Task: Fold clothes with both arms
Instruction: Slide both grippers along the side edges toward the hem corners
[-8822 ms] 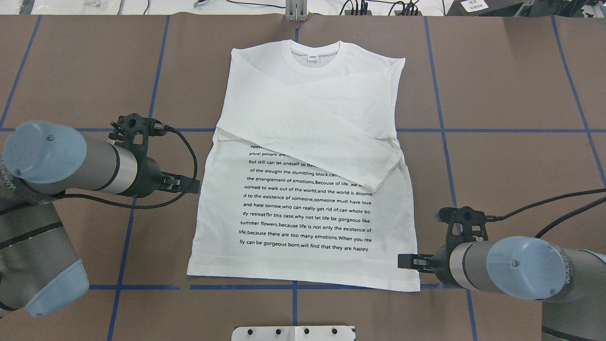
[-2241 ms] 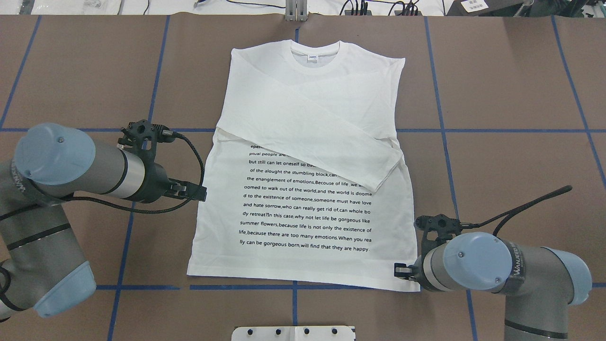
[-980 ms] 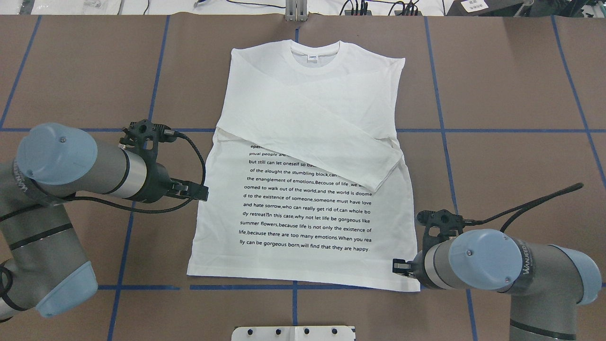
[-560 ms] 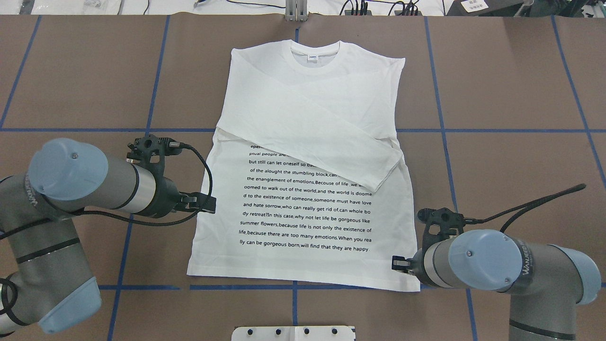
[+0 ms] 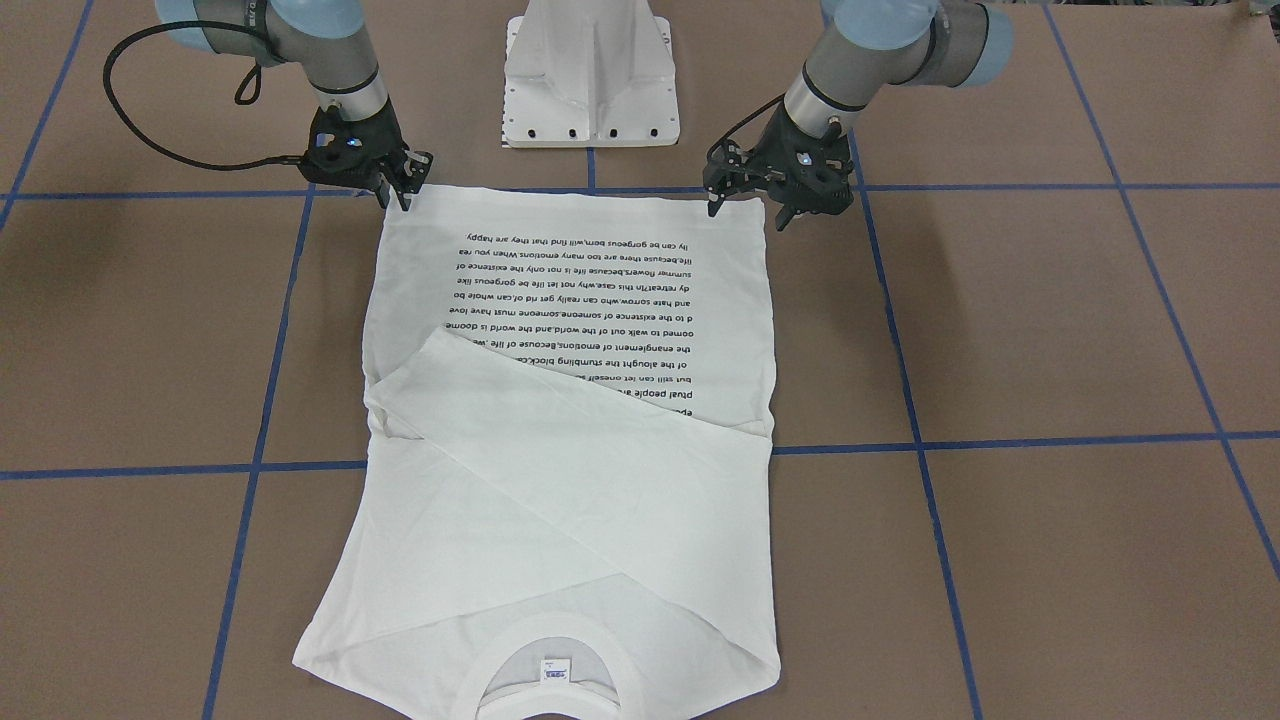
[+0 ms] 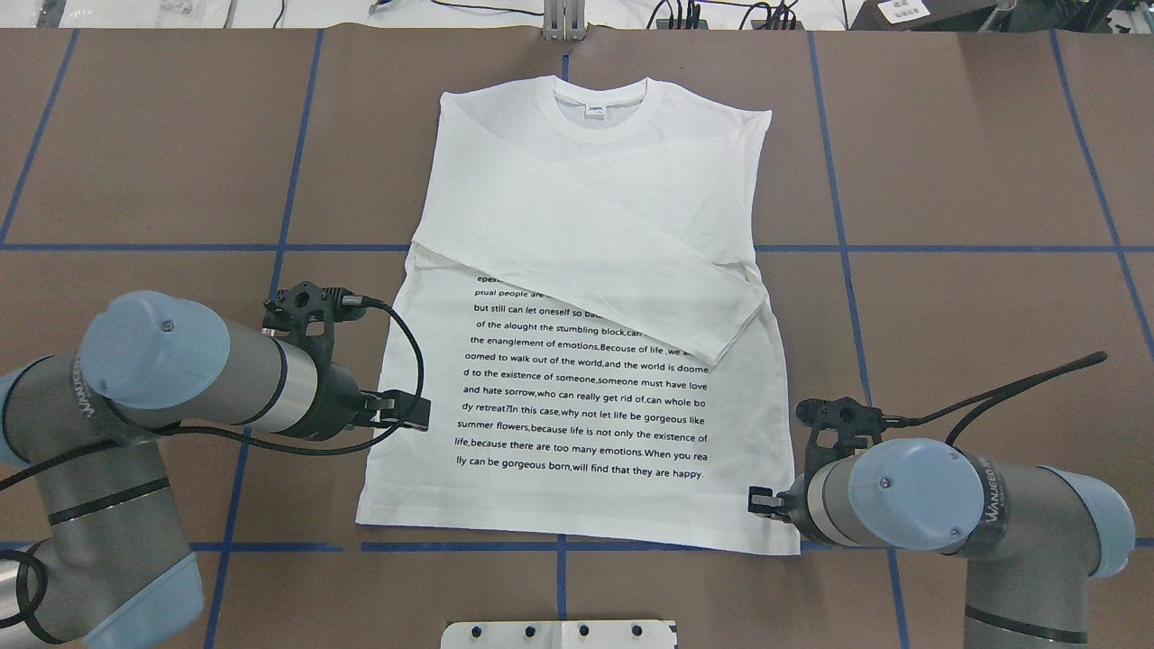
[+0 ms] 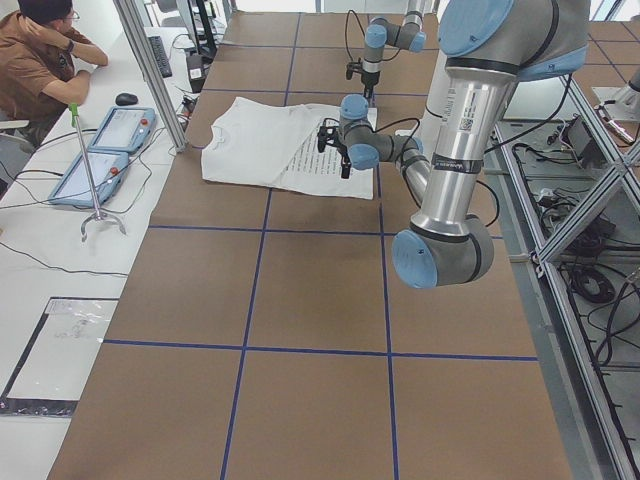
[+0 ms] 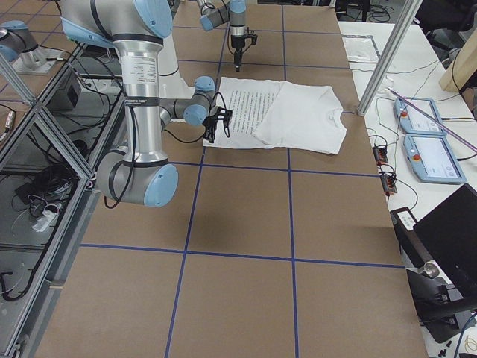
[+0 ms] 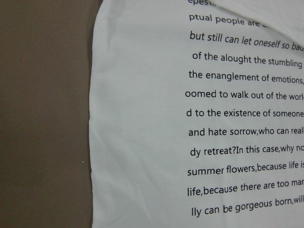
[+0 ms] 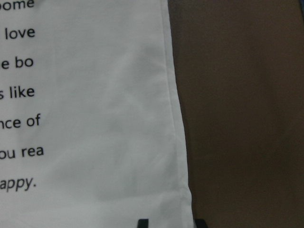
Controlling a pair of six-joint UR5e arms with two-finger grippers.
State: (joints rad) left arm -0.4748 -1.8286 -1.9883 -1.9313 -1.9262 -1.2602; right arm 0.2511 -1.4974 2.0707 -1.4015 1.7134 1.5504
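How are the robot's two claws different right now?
The left gripper hangs high above the T-shirt; the right gripper sits low, close to the cloth. The left gripper is over the side edge beside the printed text; the right gripper is at the hem corner. The left one is wide open and the right one only slightly open, both holding nothing.

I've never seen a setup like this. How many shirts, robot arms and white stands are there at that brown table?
shirt: 1
robot arms: 2 (left arm, right arm)
white stand: 1
Total: 4
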